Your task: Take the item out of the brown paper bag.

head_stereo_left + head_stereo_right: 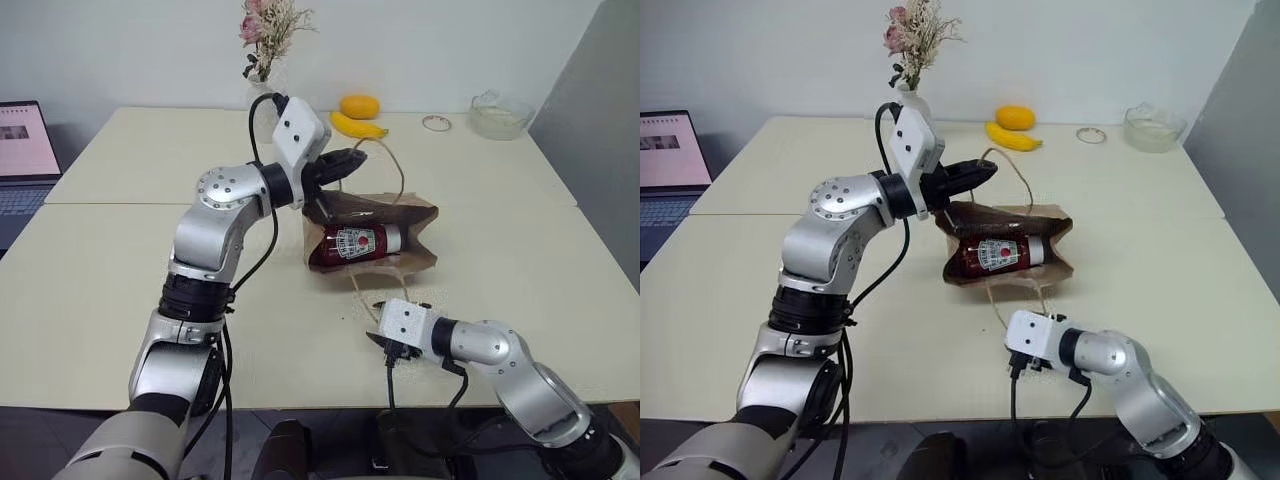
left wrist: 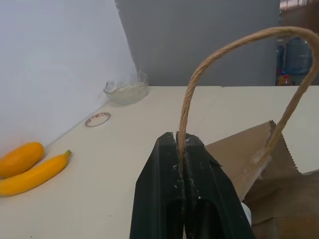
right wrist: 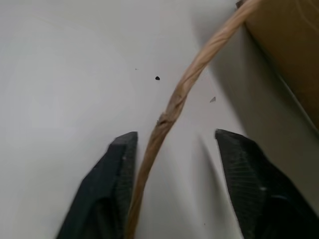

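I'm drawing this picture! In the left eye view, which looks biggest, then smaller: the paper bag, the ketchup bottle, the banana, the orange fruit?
1. brown paper bag
2. ketchup bottle
3. banana
4. orange fruit

The banana and fruit sit farther back, so they look smaller than they are.

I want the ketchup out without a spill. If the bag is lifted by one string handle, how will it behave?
Likely floppy: the brown paper bag is crinkled, standing upright. The left gripper pinches only a thin handle, so it may sag and swing. The ketchup bottle lies at the mouth and could slide out.
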`<act>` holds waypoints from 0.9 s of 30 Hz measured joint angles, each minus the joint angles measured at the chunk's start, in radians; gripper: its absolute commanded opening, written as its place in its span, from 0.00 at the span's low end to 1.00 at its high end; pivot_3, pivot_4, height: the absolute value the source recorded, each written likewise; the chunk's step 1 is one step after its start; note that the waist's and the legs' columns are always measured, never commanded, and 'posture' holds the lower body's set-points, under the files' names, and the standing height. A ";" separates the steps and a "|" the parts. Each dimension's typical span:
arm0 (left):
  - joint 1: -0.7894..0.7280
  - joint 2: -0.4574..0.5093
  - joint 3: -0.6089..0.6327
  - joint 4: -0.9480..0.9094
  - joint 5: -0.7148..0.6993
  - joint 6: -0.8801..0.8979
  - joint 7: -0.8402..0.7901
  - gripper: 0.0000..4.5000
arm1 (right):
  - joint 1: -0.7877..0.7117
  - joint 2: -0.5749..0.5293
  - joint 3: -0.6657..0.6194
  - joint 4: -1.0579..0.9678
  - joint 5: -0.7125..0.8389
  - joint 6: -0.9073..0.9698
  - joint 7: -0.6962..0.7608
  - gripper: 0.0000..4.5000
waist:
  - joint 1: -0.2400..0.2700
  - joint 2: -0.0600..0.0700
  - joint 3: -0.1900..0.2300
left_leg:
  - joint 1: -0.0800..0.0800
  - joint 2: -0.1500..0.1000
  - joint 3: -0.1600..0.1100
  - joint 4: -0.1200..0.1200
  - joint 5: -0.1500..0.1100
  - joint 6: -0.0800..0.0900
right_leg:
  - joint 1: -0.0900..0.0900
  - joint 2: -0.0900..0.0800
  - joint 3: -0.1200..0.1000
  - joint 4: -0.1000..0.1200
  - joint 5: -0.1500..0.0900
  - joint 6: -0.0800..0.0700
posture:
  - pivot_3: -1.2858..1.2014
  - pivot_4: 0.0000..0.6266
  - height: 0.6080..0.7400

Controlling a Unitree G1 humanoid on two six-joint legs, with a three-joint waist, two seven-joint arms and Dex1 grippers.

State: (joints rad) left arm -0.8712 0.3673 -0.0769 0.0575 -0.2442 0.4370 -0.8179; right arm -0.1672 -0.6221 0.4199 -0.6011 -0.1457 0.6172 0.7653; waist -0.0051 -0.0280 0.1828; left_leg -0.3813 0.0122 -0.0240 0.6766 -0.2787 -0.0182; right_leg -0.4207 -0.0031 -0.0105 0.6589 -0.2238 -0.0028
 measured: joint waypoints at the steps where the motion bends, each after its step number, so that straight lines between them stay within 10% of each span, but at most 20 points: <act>1: 0.002 0.000 0.000 -0.010 -0.004 0.005 0.000 0.00 | 0.007 -0.014 -0.026 -0.026 0.029 0.014 0.020 0.87 | 0.000 0.000 0.000 | 0.000 0.000 0.000 0.000 0.000 0.000 | 0.000 0.000 0.000 0.000 0.000 0.000 | 0.52 0.24 1.00; 18: 0.020 0.003 -0.016 -0.038 -0.021 -0.010 -0.030 0.00 | 0.046 -0.226 -0.639 -0.254 0.698 0.349 0.267 0.95 | 0.000 -0.001 0.000 | 0.000 0.000 0.001 0.000 0.000 0.000 | 0.001 0.001 0.000 0.000 0.000 0.000 | 0.52 0.24 1.00; 27: 0.017 0.005 -0.020 -0.006 -0.022 -0.047 -0.048 0.00 | -0.383 -0.053 -0.210 -0.013 0.508 0.292 -0.007 0.95 | -0.013 0.000 0.001 | -0.001 0.000 0.001 -0.001 0.000 0.000 | -0.002 0.003 -0.001 0.001 0.000 -0.001 | 0.52 0.24 1.00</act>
State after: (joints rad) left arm -0.8539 0.3722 -0.0964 0.0515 -0.2667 0.3904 -0.8654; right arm -0.5501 -0.6756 0.2101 -0.6146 0.3620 0.9091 0.7587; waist -0.0177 -0.0281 0.1836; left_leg -0.3822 0.0119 -0.0231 0.6759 -0.2789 -0.0180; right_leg -0.4222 -0.0005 -0.0111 0.6594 -0.2242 -0.0035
